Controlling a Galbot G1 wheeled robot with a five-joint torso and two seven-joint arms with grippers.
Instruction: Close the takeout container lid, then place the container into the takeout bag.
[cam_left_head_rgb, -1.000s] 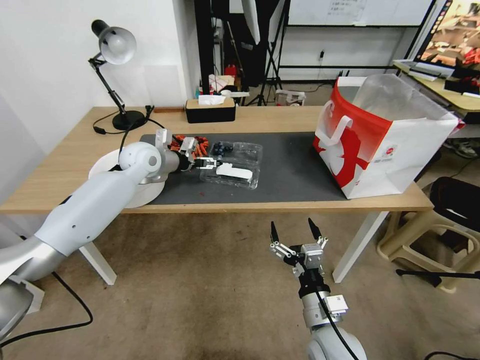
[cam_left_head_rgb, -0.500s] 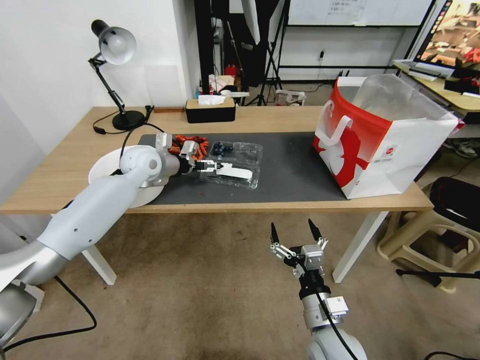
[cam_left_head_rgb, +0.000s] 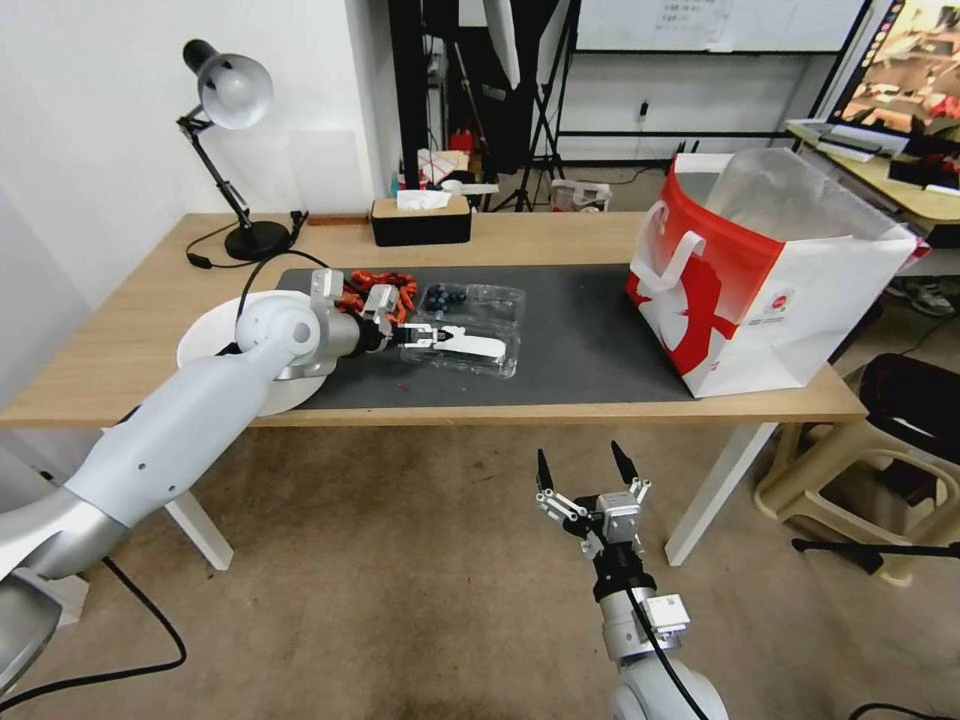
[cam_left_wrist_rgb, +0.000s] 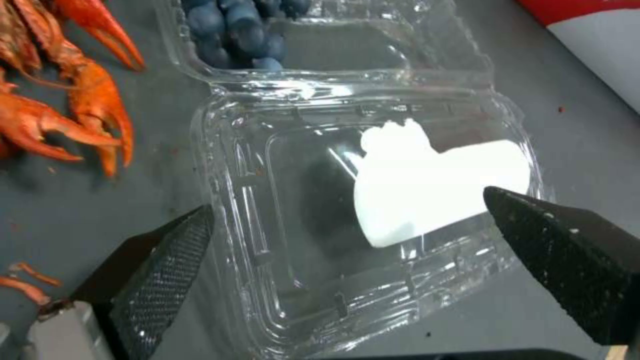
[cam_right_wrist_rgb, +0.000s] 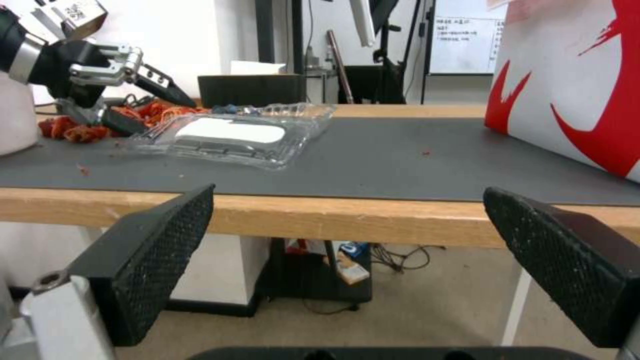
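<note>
Reaching for the open takeout container (cam_left_head_rgb: 468, 330) with the left gripper (cam_left_head_rgb: 415, 331).

Lying flat and unfolded on the dark mat (cam_left_head_rgb: 580, 330), nearer the table's (cam_left_head_rgb: 120, 340) left end than the takeout bag (cam_left_head_rgb: 760, 270) at its right end; blueberries (cam_left_wrist_rgb: 233, 30) in the far half, lid (cam_left_wrist_rgb: 373, 210) toward the front edge, white piece showing through. Left gripper jaws spread wide, straddling the lid's left side, gripping nothing. Right gripper (cam_left_head_rgb: 582, 478) parked below the front edge, jaws open, empty. Crayfish (cam_left_head_rgb: 375, 287) just beside, bowl (cam_left_head_rgb: 215, 345) at the left. Likely light, thin, springy and slick; easily crushed. Best taken by the lid's stiffer rim, folded over gently on the hinge.
</note>
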